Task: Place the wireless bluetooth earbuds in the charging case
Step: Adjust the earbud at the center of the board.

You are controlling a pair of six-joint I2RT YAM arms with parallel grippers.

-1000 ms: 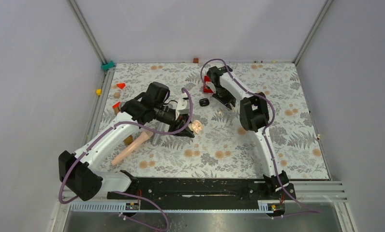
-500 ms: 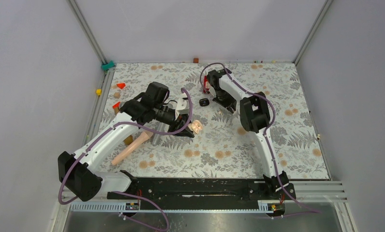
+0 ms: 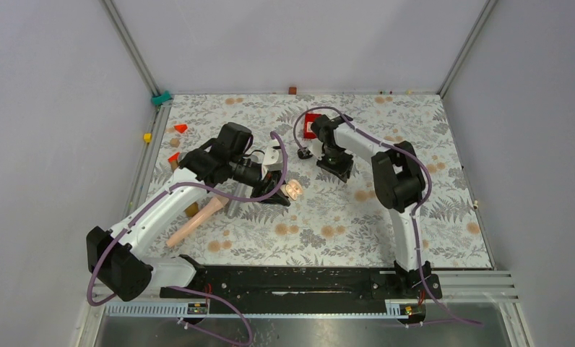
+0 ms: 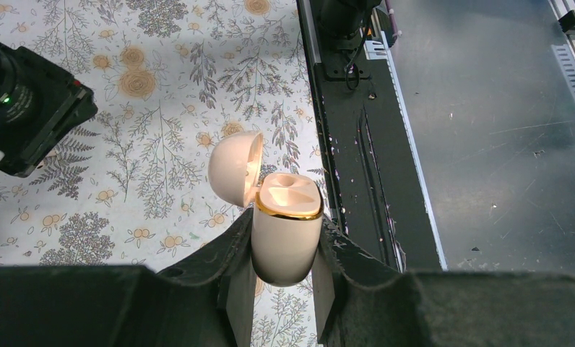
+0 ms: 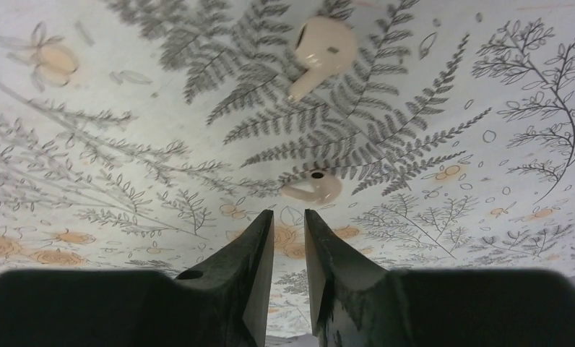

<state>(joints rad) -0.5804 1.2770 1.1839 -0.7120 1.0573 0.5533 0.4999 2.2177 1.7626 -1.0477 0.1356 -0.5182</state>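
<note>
The charging case (image 4: 287,231) is cream with a gold rim, not black; its lid (image 4: 235,168) stands open. My left gripper (image 4: 284,253) is shut on its body and holds it above the mat, also seen in the top view (image 3: 294,189). Two cream earbuds lie on the mat in the right wrist view: one far ahead (image 5: 322,45), one just beyond the fingertips (image 5: 312,188). My right gripper (image 5: 290,217) is empty, its jaws a narrow gap apart, low over the mat near the table's middle (image 3: 336,165).
A small black oval object (image 3: 304,152) lies just left of the right gripper. A red box (image 3: 310,129) sits behind it. A pink cylinder (image 3: 198,220) and red wedges (image 3: 180,128) lie at the left. The black rail (image 3: 292,278) runs along the near edge.
My right arm has swung away from the red box toward the near side, bringing its gripper down over the mat by the earbuds. The left arm and case have not moved.
</note>
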